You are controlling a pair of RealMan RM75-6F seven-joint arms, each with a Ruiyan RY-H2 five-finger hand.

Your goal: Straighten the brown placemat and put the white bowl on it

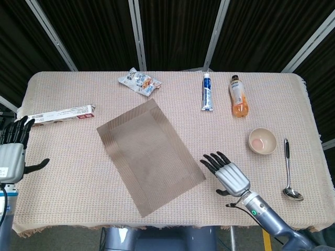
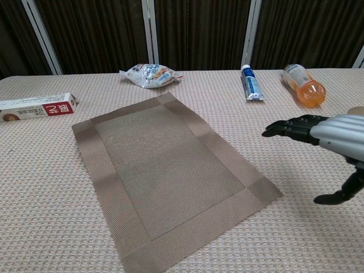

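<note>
The brown placemat lies flat on the table, skewed, its long side running from upper left to lower right. The white bowl stands upright at the right of the table; in the chest view only a sliver of its rim shows behind my right hand. My right hand is open, fingers spread, hovering just right of the mat's near right corner, left of the bowl. My left hand is open at the table's far left edge, well away from the mat.
A metal spoon lies right of the bowl. Along the back are a snack bag, a toothpaste tube and an orange drink bottle. A long box lies at the left.
</note>
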